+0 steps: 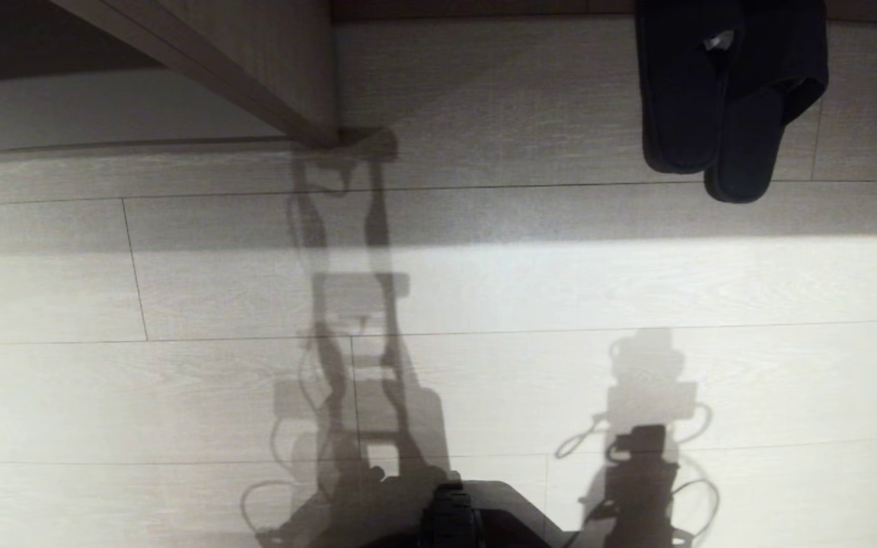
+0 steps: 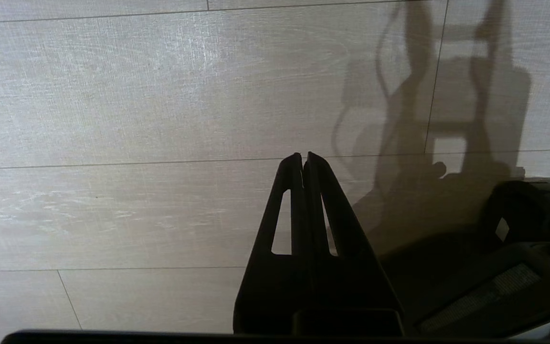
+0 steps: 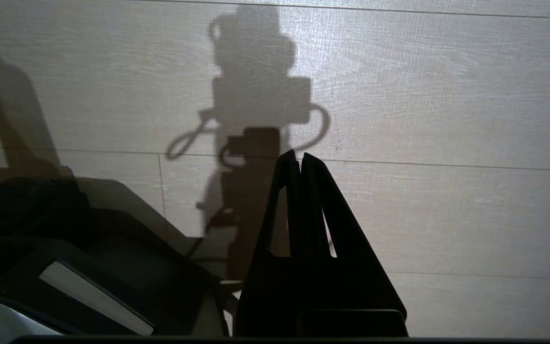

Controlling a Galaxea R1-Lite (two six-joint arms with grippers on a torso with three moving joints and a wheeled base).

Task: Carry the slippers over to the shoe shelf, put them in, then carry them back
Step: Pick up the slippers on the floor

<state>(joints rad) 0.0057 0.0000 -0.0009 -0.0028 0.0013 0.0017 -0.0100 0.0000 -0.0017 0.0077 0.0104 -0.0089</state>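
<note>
1. Nearest, the left gripper [image 2: 303, 156] and right gripper [image 3: 299, 155] hung over the pale wood floor [image 1: 180, 289], jaws clenched on nothing.
2. Farther off, the slippers [image 1: 720, 99] lay side by side on the floor at far right: dark, soft, backless.
3. A grey-brown slanted panel [image 1: 256, 61] stood far left.

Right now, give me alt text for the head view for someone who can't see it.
A pair of dark slippers lies side by side on pale wood-plank floor at the upper right. A slanted wooden panel reaches the floor at upper left, and the robot's shadow stretches across the sunlit planks; neither arm is in view.
</note>
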